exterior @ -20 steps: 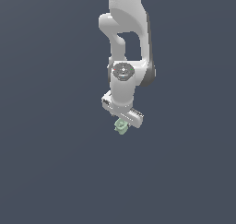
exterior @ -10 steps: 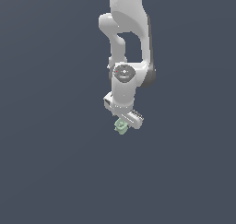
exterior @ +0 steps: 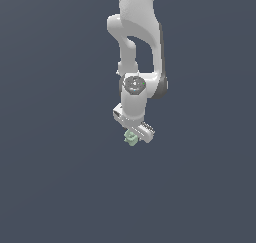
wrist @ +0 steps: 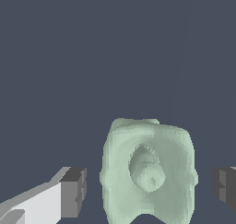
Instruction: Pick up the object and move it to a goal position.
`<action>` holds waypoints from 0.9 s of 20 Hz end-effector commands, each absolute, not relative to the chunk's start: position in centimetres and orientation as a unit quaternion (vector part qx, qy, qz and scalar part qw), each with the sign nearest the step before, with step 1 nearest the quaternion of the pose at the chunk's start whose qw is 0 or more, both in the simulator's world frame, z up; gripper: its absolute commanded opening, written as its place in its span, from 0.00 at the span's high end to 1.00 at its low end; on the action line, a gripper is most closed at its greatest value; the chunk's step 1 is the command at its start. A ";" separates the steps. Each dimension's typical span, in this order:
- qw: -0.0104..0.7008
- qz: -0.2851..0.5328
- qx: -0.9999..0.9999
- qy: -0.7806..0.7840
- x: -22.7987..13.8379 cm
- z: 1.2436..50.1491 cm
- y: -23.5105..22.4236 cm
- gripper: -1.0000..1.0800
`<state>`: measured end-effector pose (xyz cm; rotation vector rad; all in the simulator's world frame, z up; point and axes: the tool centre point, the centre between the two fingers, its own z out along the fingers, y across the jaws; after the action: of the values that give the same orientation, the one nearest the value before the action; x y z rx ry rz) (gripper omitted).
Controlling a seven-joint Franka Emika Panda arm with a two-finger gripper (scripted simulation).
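Gaps flank object (wrist: 147, 170) between fingertips (wrist: 73, 193).

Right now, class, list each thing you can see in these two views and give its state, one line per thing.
End effector: open, one finger on each side of the object, gaps showing, no contact.
Object: pale green and lumpy, between the fingers, not gripped; in the exterior view it sits just under the end effector.
Arm: reaching down, wrist over the object.

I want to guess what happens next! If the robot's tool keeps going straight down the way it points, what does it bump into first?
Most likely the little green lump. It sits right between the open tool's two fingers, just below the tool in the exterior view. How much gap is left is hard to tell.
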<state>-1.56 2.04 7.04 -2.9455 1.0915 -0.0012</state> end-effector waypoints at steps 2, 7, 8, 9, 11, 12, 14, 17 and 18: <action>0.000 0.000 -0.937 0.348 -1.7 5.2 2.0 0.04; 0.000 0.000 -0.937 0.349 -1.6 4.2 2.1 0.04; 0.000 0.000 -0.937 0.349 -1.6 4.1 2.1 0.04; 0.000 0.000 -0.937 0.349 -1.6 4.1 2.1 1.00; 0.000 0.000 -0.937 0.349 -1.6 4.1 2.1 1.00; 0.000 0.000 -0.937 0.349 -1.6 4.1 2.1 1.00; 0.000 0.000 -0.937 0.349 -1.6 4.1 2.1 1.00; 0.000 0.000 -0.937 0.349 -1.6 4.1 2.1 1.00; 0.000 0.000 -0.937 0.349 -1.6 4.1 2.1 1.00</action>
<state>-1.54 2.05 4.19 -2.9443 1.0952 -0.0008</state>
